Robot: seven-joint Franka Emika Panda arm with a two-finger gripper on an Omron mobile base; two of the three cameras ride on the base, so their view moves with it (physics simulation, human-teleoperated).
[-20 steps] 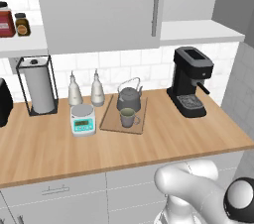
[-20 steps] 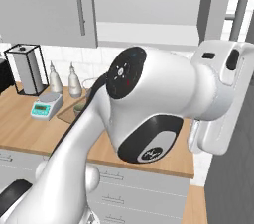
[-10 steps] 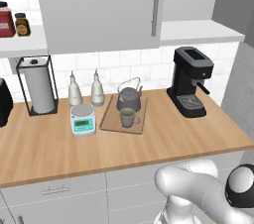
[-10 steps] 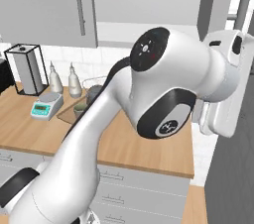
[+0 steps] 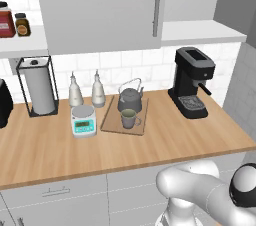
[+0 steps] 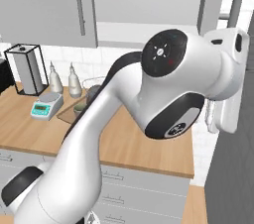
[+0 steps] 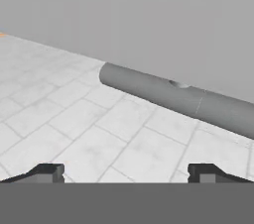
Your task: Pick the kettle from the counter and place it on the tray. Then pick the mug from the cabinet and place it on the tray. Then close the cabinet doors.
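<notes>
Since a second ago the arm has swung: in the right base view the round joint cap has risen from mid-frame to upper right, and the big white link now blocks less of the counter's right side there. In the left base view the dark elbow has only edged a little right. Base has not shifted, but the open right door has swung a little.

Gripper jaws spread wide, holding nothing; the two dark fingertips sit at the bottom of the hand view, facing a grey bar handle on a flat grey panel above white tiles. Which door that bar belongs to cannot be told.

Kettle stands on the tray, at its back. Mug also on the tray, just in front of the kettle. Tray lies flat on the counter. Left cabinet door looks shut flat; the right door stands swung out edge-on in the right base view.

Around: two pale bottles behind a small scale left of the tray, paper towel holder further left, black coffee machine well to the right, jars on the open shelf at upper left
</notes>
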